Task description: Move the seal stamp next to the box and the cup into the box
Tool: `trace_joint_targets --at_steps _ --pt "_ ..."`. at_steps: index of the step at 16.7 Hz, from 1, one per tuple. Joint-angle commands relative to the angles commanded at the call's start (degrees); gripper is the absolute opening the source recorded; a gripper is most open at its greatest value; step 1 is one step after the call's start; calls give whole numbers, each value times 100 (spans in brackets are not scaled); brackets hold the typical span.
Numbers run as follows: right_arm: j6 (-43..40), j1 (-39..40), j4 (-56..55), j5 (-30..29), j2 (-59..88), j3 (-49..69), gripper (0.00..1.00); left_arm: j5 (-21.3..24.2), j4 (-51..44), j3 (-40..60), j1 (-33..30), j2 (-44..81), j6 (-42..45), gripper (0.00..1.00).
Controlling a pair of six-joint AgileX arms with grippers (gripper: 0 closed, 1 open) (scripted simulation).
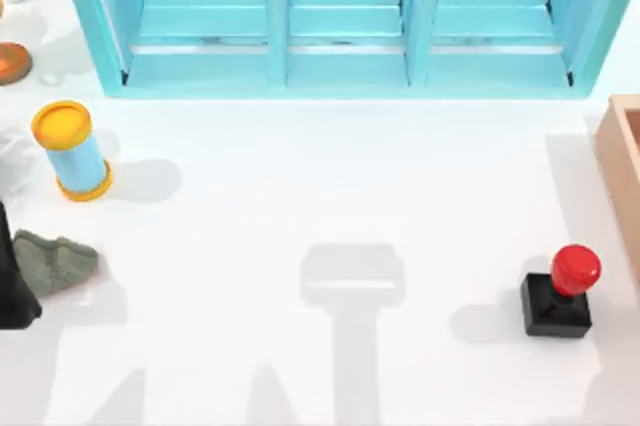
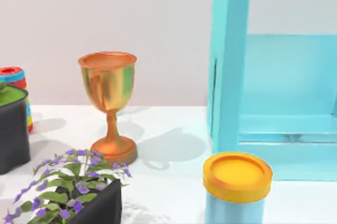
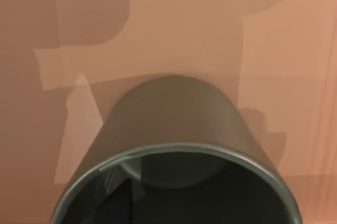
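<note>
Your seal stamp (image 1: 558,300) stands by the box (image 1: 620,151) at the table's right edge; the cup (image 3: 179,145) hangs over tan wood (jaws: cannot tell), unreleased.

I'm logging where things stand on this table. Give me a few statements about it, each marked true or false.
1. The seal stamp stands on the table near the box. True.
2. The stamp's knob is blue. False: it is red.
3. The right wrist view shows the cup against a tan surface. True.
4. The yellow-lidded cylinder is at the table's right. False: it is at the left.
5. The left wrist view shows a gold goblet. True.
</note>
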State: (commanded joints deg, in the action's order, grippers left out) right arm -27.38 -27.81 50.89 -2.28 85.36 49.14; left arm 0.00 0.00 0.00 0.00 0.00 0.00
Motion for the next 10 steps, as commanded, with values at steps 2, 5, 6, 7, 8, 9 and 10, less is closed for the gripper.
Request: trace_joint_targets --at_steps 2,5,6,7,8,9,10 --pt "0 0 0 0 0 0 100 0 0 0 0 0 0 100" --pt "-9 -3 -7 38 -17 78 100 0 0 0 0 0 0 100" --pt "-23 -5 -26 96 -31 202 100 0 0 0 0 0 0 100" --pt "-43 -10 -53 172 -45 378 100 0 0 0 0 0 0 100" --pt "-69 -20 -86 258 -59 586 100 0 0 0 0 0 0 100" --pt "-100 -36 -117 347 -77 813 100 0 0 0 0 0 0 100" --pt "-130 -54 -130 432 -102 1044 100 0 0 0 0 0 0 100"
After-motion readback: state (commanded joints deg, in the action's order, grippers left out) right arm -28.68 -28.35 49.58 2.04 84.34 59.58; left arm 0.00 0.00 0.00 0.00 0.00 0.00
